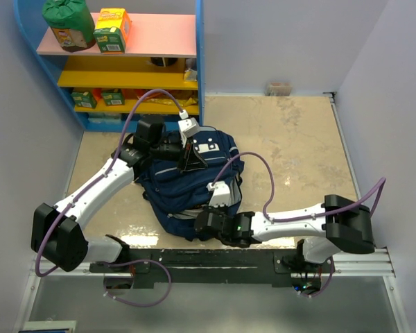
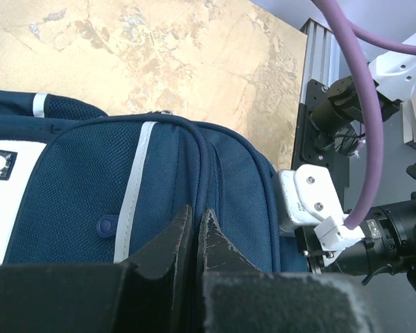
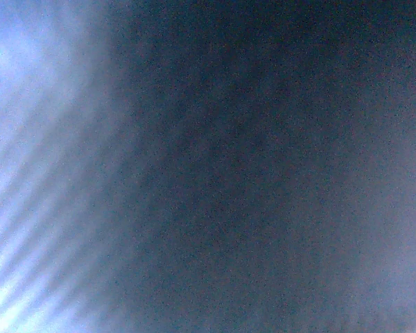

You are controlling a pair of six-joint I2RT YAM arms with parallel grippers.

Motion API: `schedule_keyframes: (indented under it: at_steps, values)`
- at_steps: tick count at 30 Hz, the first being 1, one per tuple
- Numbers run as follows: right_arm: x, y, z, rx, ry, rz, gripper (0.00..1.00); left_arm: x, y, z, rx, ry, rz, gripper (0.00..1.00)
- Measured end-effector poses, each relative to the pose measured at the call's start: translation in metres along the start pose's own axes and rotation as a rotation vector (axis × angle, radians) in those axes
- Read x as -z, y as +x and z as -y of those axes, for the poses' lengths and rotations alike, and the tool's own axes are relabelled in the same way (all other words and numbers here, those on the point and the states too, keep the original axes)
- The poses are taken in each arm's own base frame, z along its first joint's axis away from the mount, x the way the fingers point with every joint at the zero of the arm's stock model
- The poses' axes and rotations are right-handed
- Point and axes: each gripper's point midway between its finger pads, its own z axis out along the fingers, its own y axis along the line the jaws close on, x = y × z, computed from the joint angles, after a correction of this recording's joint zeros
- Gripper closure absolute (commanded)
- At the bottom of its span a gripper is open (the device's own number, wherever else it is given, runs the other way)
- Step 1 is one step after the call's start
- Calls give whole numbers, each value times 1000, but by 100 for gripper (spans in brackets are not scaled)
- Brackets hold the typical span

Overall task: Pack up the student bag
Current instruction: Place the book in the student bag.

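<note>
student bag (image 1: 187, 187) mid table (image 1: 298, 139), far edge near shelf (image 1: 125, 73) | left jaws narrowed to a slit at bag top | right jaws shut, against bag's near edge | room: table right of bag

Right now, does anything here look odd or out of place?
The student bag lies slumped on the table, and the right wrist view shows only dark blue blur, probably pressed close against its fabric.

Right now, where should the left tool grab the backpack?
Probably the raised seam ridge on the student bag, from above: the bag lies flat and bulky, and that ridge is the thin fold nearest the shut left tool.
</note>
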Motion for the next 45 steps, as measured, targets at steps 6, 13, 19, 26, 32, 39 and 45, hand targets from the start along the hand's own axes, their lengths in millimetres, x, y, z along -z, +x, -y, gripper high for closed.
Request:
schedule_keyframes:
  at_steps: [6,13,19,26,32,39,45]
  values:
    - [-9,-35,-9,-30,-4,54,100,-1,-3,0,6,0,12,100]
    - [-20,-48,-18,-74,-6,72,100,-4,-3,4,1,1,8,100]
    - [20,-38,-22,-96,-92,20,92,-6,-2,10,-7,22,0,94]
    - [72,-36,-46,-87,-223,0,57,-12,4,30,-31,99,-24,33]
    - [109,-26,-95,-48,-336,-10,52,-12,18,32,-59,117,-86,10]
    - [133,10,-89,-2,-301,-75,54,3,17,24,-178,86,-157,0]
    - [119,18,-51,-47,-219,-87,51,41,37,-7,-309,31,-258,0]
